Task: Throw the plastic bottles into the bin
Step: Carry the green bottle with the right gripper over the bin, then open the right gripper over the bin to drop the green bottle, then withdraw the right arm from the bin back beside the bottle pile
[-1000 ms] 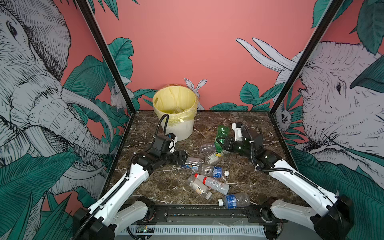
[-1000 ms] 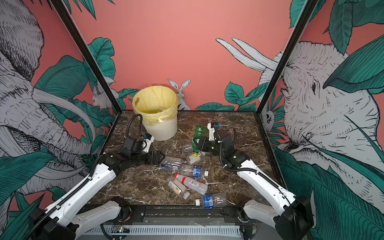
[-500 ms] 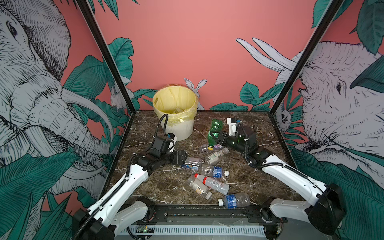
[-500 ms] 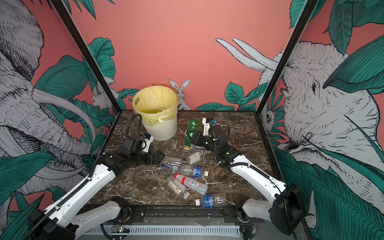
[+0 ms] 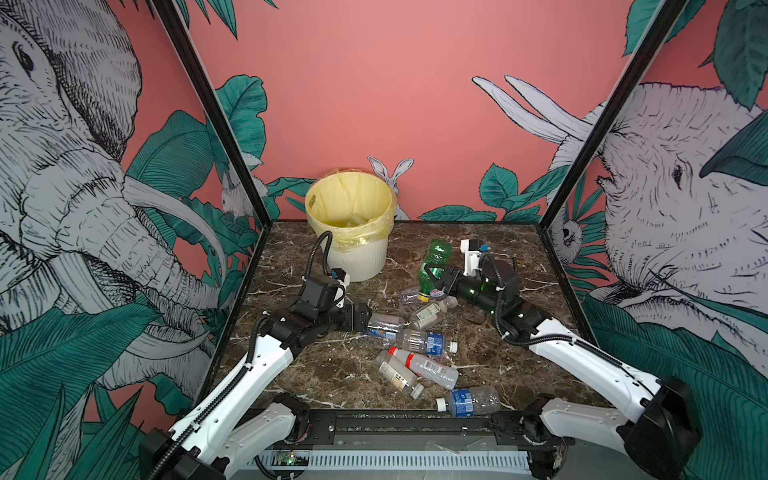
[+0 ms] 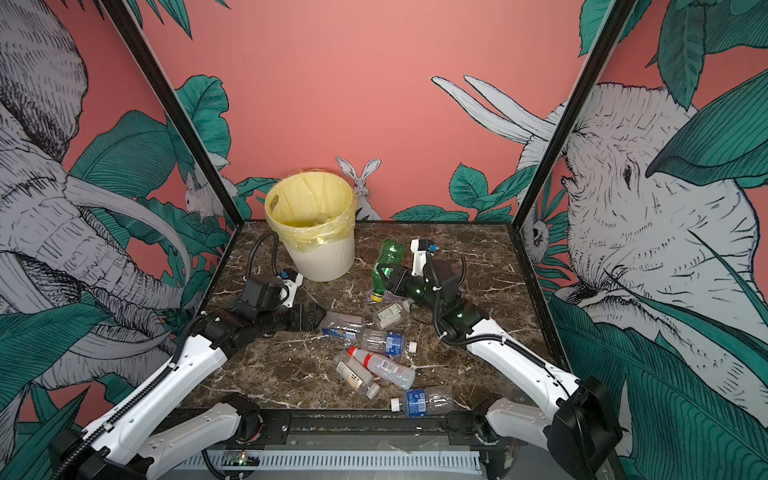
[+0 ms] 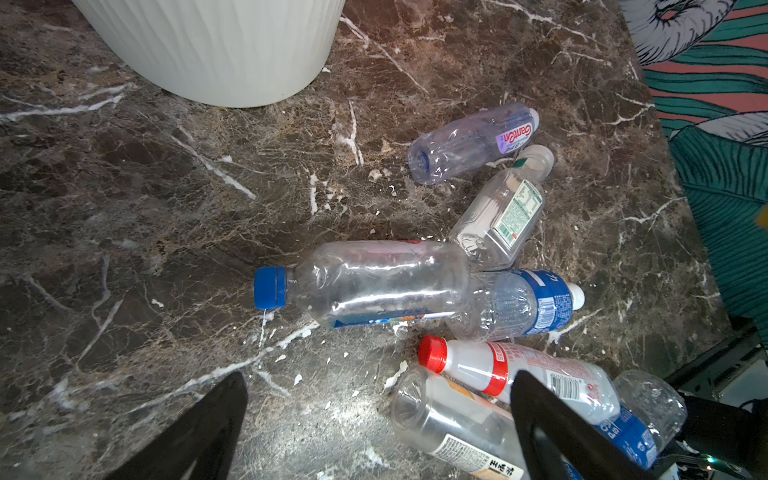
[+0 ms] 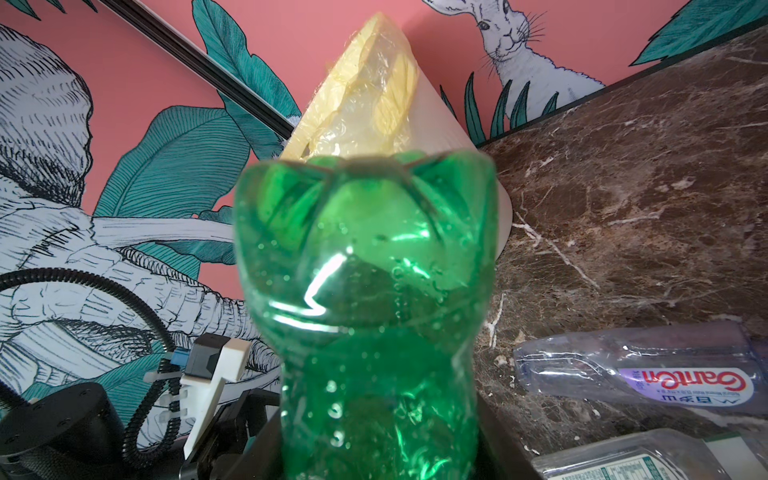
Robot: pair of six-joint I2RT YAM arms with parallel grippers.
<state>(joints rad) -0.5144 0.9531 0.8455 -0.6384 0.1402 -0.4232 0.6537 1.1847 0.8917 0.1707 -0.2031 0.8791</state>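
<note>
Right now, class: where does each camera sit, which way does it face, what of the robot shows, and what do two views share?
Both top views: high at the front, looking down and back at the table, bin and loose bottles; left arm and right arm show.
Left wrist: on the left arm, looking down at a blue-capped bottle; its open jaws show.
Right wrist: on the right arm, looking past the gripped green bottle toward the bin; the left arm's wrist shows.
Shared: both wrist views show the purple-labelled bottle.

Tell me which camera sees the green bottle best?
Both top views: the whole green bottle, yellow cap down, in the right hand. The right wrist view shows just its base, close up. The left wrist view misses it.
</note>
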